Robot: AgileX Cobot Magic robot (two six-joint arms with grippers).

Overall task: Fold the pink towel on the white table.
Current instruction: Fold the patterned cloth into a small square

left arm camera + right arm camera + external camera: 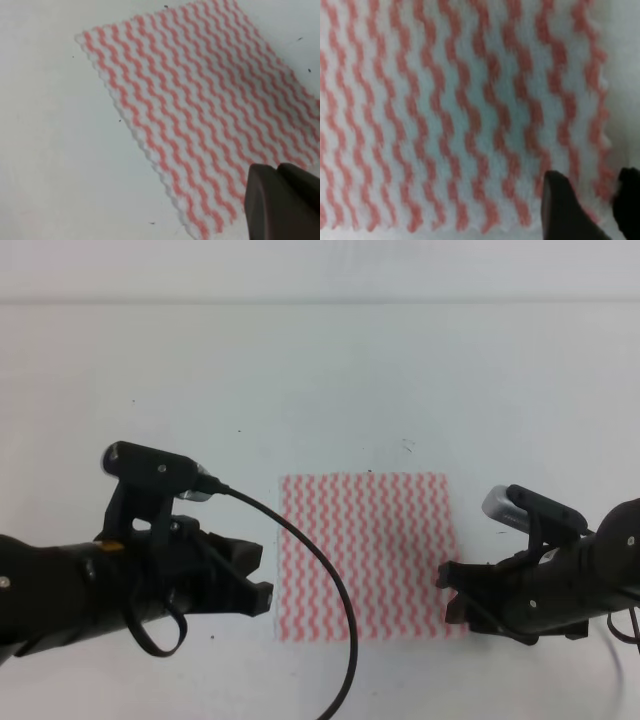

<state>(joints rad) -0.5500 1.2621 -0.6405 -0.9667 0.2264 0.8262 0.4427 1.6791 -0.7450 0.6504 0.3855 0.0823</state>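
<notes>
The pink towel (370,555) lies flat and spread out on the white table (320,380), with pink-red and white wavy stripes. My left gripper (263,575) is just left of the towel's near left edge, well above the table, jaws apart and empty. In the left wrist view the towel (200,110) fills the upper right and one dark finger (282,205) shows over its near part. My right gripper (450,593) is open at the towel's near right corner. In the right wrist view its fingertips (562,210) straddle the towel's (445,115) right edge.
A black cable (335,590) from the left arm loops across the towel's near left part. Small dark specks (408,445) mark the table behind the towel. The table's far edge (320,302) runs along the top.
</notes>
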